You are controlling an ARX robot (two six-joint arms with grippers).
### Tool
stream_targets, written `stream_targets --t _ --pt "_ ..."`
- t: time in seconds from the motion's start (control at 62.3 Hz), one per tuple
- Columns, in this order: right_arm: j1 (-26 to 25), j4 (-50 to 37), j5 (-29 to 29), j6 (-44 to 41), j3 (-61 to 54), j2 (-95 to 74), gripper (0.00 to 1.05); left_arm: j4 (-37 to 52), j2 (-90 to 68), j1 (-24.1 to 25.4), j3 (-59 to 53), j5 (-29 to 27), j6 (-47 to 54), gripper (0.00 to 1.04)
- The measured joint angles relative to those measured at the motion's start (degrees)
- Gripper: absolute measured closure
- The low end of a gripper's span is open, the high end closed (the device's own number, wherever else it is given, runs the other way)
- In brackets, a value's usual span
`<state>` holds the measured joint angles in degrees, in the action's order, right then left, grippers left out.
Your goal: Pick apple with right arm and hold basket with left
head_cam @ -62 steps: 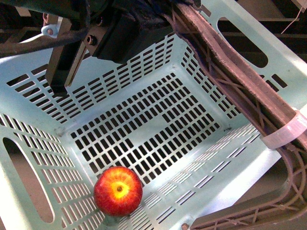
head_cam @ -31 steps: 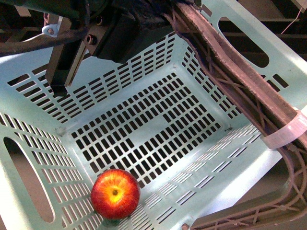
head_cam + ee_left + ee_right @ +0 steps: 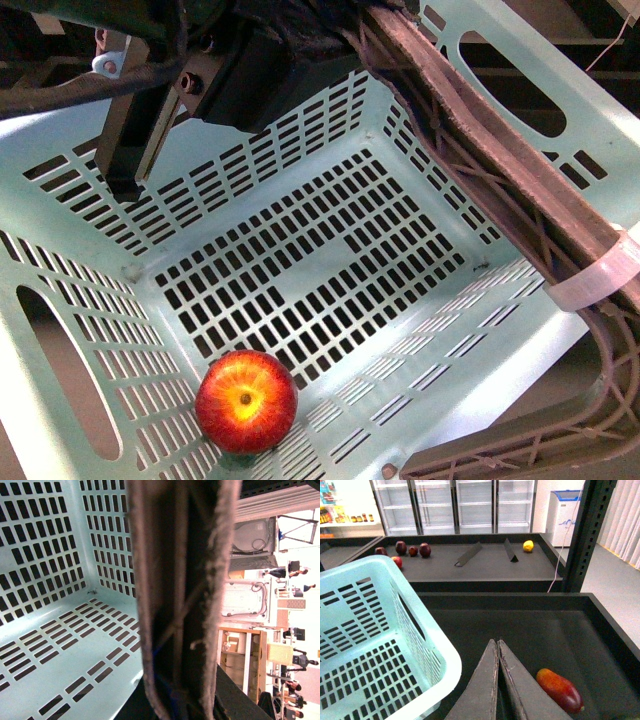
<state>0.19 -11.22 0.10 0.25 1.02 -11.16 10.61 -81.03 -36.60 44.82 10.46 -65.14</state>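
Right pincer (image 3: 498, 677) closed, empty; left pincer (image 3: 135, 150) seemingly grips the basket (image 3: 610, 120) handle. Apple (image 3: 245, 400) already inside at seven o'clock; steady holding next.

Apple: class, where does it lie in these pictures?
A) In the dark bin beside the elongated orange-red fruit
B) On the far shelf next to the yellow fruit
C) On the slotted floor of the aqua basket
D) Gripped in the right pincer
C: the front view shows the apple resting on the slotted floor of the basket, near a corner, while the right pincer is closed on nothing outside it.
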Motion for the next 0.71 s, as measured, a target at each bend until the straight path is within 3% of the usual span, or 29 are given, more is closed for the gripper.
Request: stream_targets --t 0.08,0.176,0.513,0.706 --pt "0.0 1.1 0.0 0.0 0.0 1.1 1.03 0.0 0.0 0.0 0.0 0.0 0.0 0.97" --pt "0.0 10.0 0.1 0.0 0.0 8.1 1.03 0.0 0.0 0.0 0.0 0.0 0.0 0.97" --pt "0.0 11.1 0.0 0.0 0.0 10.8 1.03 0.0 0.0 0.0 0.0 0.0 0.0 0.97" --pt "0.0 11.1 0.0 -0.1 0.0 10.8 0.71 0.0 0.0 0.0 0.0 0.0 0.0 0.97"
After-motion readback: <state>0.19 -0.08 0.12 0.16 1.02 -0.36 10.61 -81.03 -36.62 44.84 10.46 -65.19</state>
